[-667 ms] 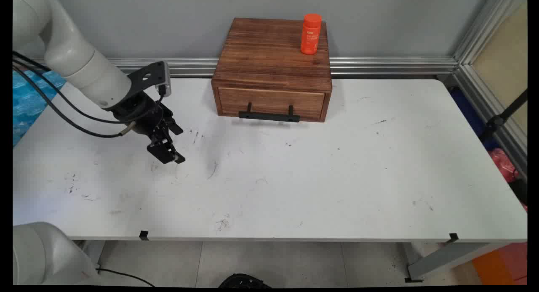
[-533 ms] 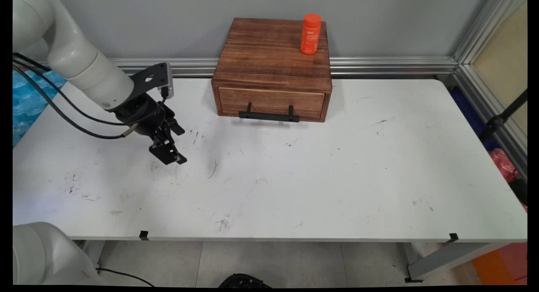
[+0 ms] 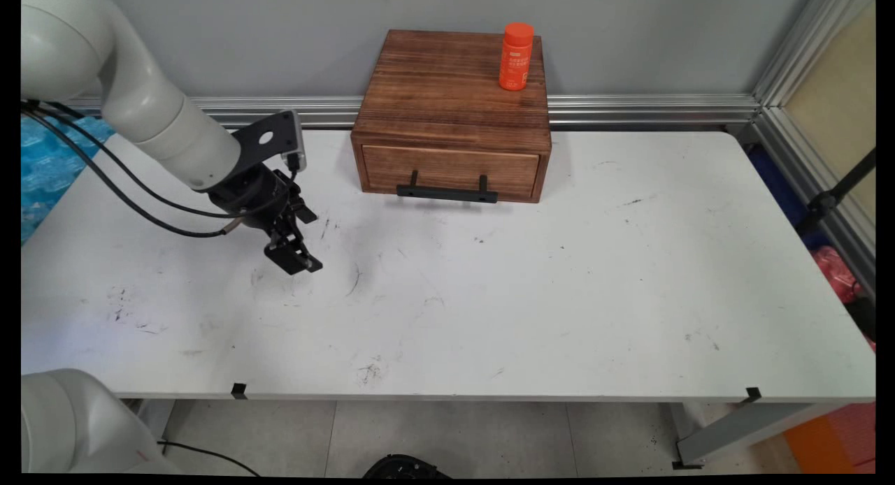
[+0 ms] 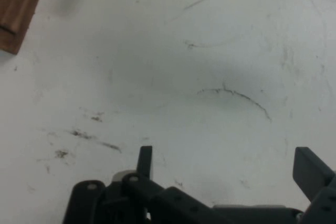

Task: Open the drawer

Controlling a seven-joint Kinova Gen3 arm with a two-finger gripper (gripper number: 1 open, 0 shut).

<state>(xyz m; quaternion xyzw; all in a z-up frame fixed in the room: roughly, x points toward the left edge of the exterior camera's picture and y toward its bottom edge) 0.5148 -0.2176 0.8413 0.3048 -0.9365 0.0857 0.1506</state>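
Gripper (image 3: 302, 263) hangs low over the scuffed white table (image 3: 559, 296), fingers (image 4: 144, 161) spread apart with nothing between them. It is nearest the wooden drawer box (image 3: 451, 114), off to the right in the main view, whose drawer is closed behind a black handle (image 3: 447, 191). An orange bottle (image 3: 516, 56) stands upright on the box's top, near the back right corner. The pale writing on it is too small to read.

Even, bright overhead light, soft shadow under the wooden box (image 3: 451, 114), hand view slightly blurred throughout
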